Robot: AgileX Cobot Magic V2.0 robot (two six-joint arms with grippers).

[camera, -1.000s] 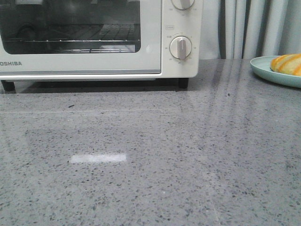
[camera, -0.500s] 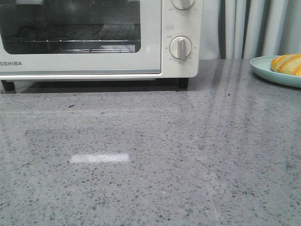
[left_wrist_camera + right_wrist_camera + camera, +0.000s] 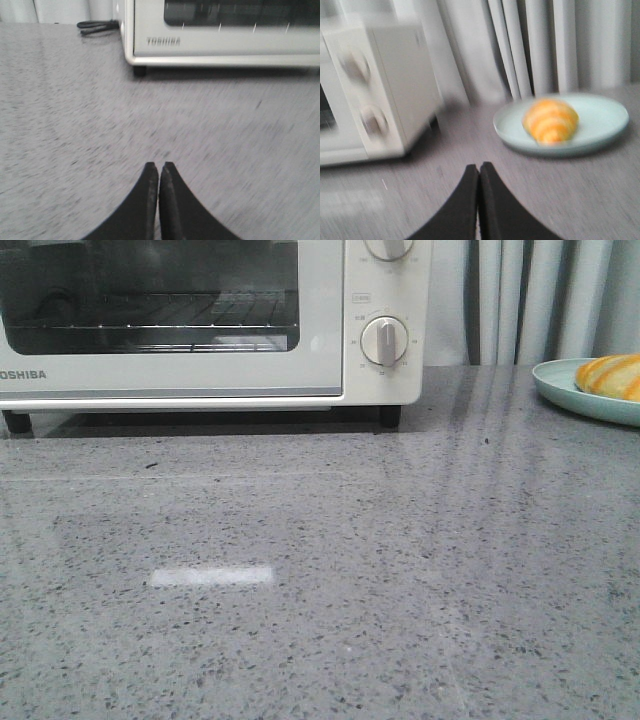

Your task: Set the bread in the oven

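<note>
Resting bread near plate rim

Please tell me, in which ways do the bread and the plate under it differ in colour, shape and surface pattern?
The bread is golden-orange with paler cream stripes, while the plate is one plain pale teal. The bread is a rounded, humped roll; the plate is flat, shallow and much wider. The bread lies on the plate, and the plate rests directly on the grey table. Both are to the right of the oven.
</note>
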